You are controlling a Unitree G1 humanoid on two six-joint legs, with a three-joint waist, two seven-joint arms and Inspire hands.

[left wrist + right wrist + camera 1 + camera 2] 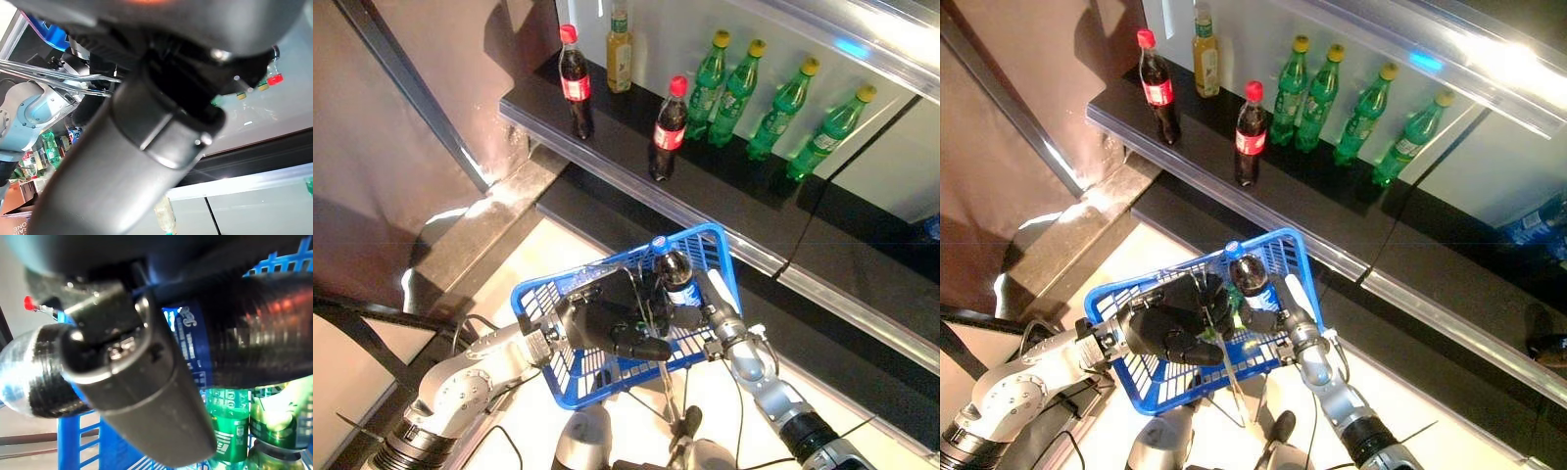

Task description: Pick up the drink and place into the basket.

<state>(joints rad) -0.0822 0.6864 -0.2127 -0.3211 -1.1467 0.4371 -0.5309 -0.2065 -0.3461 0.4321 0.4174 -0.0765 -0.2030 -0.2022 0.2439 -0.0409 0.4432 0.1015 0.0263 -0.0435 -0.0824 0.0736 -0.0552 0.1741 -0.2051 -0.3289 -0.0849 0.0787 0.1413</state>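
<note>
Right wrist view first, nearest thing to me: my right hand [142, 396] has its fingers curled round a dark cola bottle with a blue label and blue cap, the drink [244, 342]. Behind it I see blue basket mesh and green bottles already lying inside.

From the head views, the right hand [1283, 313] holds the drink [1246, 274] neck-up near the far-right rim of the blue basket [1263, 245]; I cannot tell whether its base has reached the load below. My left hand [1170, 333] is closed on the wire handles over the basket's middle and carries it. Its own wrist view is mostly dark bulk, so I take that grip from the head views.

Judgement: the placing step is nearly done; lowering and letting go remain.

Risks as I read them:
- Released upright onto rounded green bottles, the drink could tip against the rim or roll out.
- The wire handles cross close to the right hand; fingers could snag on withdrawal and jerk the basket.
- The basket hangs from one hand, so added weight may tilt it.

Room: the basket's far rim sits near the lower ledge of the shelf [607, 147]. Farther back, two red-capped cola bottles [670, 122], a yellow bottle [620, 54] and four green bottles [783, 103] stand well apart from the basket. The clearest exit is up and back toward me.
</note>
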